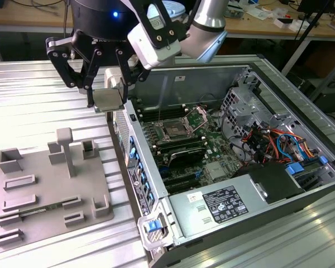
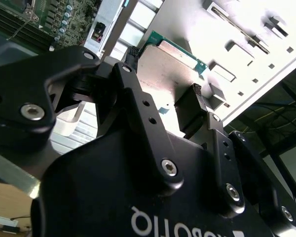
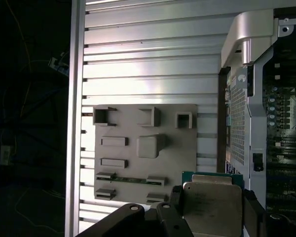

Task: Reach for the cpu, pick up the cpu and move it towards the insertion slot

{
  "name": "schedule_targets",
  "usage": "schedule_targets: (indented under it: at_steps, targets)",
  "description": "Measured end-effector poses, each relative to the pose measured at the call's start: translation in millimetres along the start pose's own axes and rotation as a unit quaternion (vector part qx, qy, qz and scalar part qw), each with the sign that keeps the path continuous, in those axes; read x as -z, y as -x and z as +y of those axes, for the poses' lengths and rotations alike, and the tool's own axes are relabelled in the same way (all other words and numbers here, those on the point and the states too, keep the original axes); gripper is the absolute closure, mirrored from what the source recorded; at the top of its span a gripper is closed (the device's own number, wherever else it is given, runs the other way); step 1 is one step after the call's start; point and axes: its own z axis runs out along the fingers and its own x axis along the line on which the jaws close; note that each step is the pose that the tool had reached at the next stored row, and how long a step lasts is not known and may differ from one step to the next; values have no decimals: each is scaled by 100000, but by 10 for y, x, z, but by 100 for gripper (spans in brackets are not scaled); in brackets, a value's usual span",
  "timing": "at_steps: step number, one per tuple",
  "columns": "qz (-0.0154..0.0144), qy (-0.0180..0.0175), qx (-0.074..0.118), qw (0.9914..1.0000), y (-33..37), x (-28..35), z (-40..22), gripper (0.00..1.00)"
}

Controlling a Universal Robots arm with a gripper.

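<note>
My gripper (image 1: 107, 99) is clamped on the cpu (image 1: 108, 99), its black fingers (image 2: 191, 111) pinching opposite edges of the thin square chip. In both wrist views the cpu (image 3: 210, 210) shows a flat, dull silver metal lid on a green board rim. I hold it in the air above the ribbed table, beside the open case (image 1: 229, 206).

Below, on the exterior view's left, the matte grey plastic tray (image 1: 50, 184) lies flat on the table's aluminium slats, carrying raised blocks, low rectangular frames and one upright post.

Farther off, inside the sheet-metal case, the green motherboard (image 1: 206, 151) lies flat. The slot (image 1: 173, 132) sits on it, well apart from the cpu: a square socket with a shiny steel frame and dark centre, flanked by long black memory slots (image 1: 181, 146). Beyond it, red and blue cables (image 1: 279, 145) tangle near the perforated drive cage (image 1: 251, 106).
</note>
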Motion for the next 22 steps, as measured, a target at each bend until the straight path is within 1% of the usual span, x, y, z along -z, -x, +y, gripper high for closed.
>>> schedule_targets:
  at_steps: [3, 8, 19, 22]
  targets:
    - [1, 0, -1, 100000, 16, 0, 0, 45]
    - [1, -4, 0, 100000, 69, 0, -2, 45]
    - [3, -70, 0, 100000, 144, 0, -3, 45]
    - [3, -82, 1, 100000, 174, 0, -4, 45]
